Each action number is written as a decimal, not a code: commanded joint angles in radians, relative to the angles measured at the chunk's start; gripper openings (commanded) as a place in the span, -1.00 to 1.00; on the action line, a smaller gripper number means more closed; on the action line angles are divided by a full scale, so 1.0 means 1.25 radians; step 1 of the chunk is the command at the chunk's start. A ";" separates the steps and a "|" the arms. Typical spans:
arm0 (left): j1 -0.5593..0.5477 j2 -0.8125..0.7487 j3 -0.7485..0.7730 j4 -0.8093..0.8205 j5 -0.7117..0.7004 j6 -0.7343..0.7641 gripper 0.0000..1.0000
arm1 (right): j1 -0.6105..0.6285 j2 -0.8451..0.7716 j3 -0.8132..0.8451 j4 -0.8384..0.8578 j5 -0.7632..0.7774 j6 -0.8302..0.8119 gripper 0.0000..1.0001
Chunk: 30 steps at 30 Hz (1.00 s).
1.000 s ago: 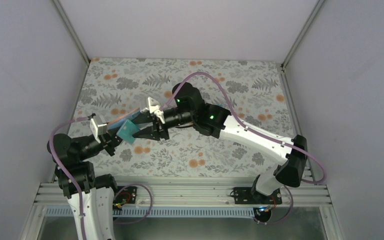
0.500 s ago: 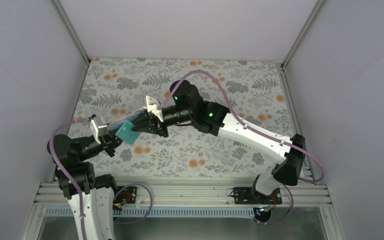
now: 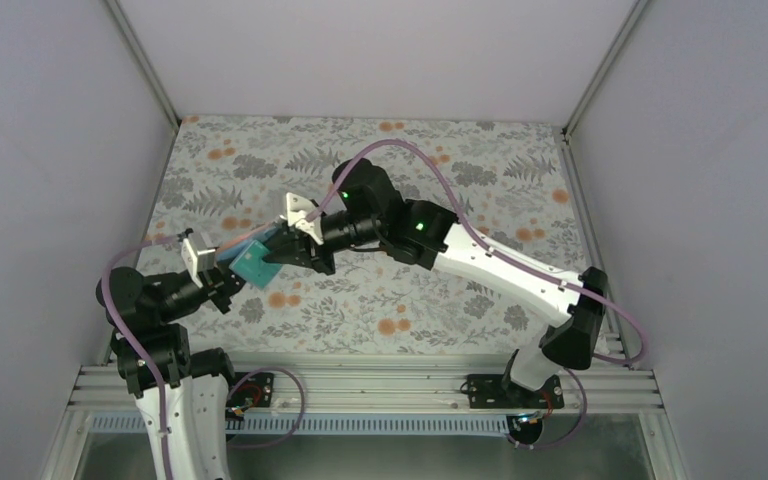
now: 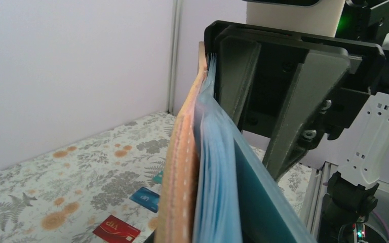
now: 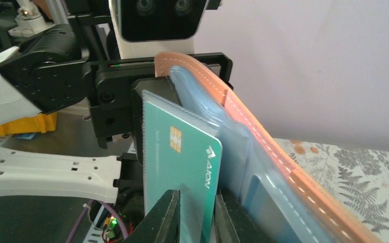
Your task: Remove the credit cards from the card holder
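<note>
**Reader:** Where is the card holder, and what has hold of it?

**Describer:** The left gripper [image 3: 225,272] is clamped shut on the card holder [image 3: 243,245] and holds it in the air above the floral table [image 3: 410,170]. The holder's reddish-brown skin faces outward, and its light blue pockets face the right arm.

**Reader:** And the other gripper?

**Describer:** The right gripper [image 5: 195,215] meets the holder head-on and is the nearer one to the last card. Its two fingers sit one on each face of the teal green card [image 5: 182,152], at the card's near short edge, and appear to pinch it. The contact lies at the very bottom of the frame, so that reading is likely rather than certain.

**Reader:** Which way does that card lie?

**Describer:** Its long axis runs from the right gripper toward the left gripper. How deep it sits in its pocket cannot be told. A pull would probably go along that axis, away from the holder, while the left arm holds firm.

**Reader:** What does each view add?

**Describer:** The right wrist view shows most closely the card's chip and the fingers around the card. Only the left wrist view shows the holder edge-on. It also shows a red card [image 4: 116,230] and a blue card [image 4: 146,198] lying flat on the table below the holder, near each other. The overhead view shows both arms meeting at the holder.
</note>
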 commanded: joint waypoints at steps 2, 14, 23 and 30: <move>-0.002 0.006 -0.009 0.062 -0.063 -0.010 -0.95 | 0.075 0.072 0.001 0.007 -0.025 0.073 -0.88; -0.002 0.002 -0.009 0.023 -0.056 0.006 -0.51 | -0.021 -0.049 -0.113 0.123 -0.033 0.173 -0.92; -0.003 0.003 -0.010 0.042 -0.032 -0.027 -0.24 | -0.082 -0.115 -0.152 0.116 -0.042 0.172 -0.92; -0.004 0.006 0.005 0.004 0.032 0.014 -0.05 | -0.102 -0.136 -0.158 0.108 -0.053 0.161 -0.92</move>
